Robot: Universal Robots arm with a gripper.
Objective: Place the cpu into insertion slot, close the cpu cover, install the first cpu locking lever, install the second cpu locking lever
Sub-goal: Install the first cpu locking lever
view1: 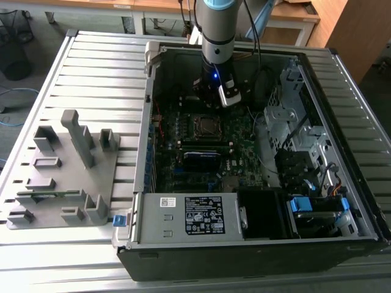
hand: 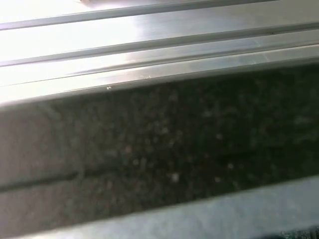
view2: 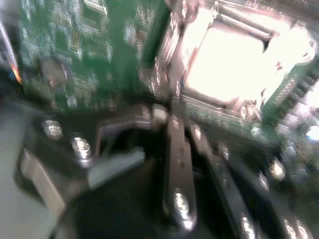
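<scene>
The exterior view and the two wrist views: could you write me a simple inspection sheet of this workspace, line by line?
Surface: ribbed metal table carrying an open computer case.
Job's things: cpu seated in its socket on the motherboard; cpu cover lies around it.
Clutter: grey fixture block on the table, at the exterior view's left.
End effector: end effector sits just beside the socket; finger state unclear.
Cables: bundled wires inside the case, at the exterior view's right.
Surroundings: wooden desks and a wire bin behind.
</scene>
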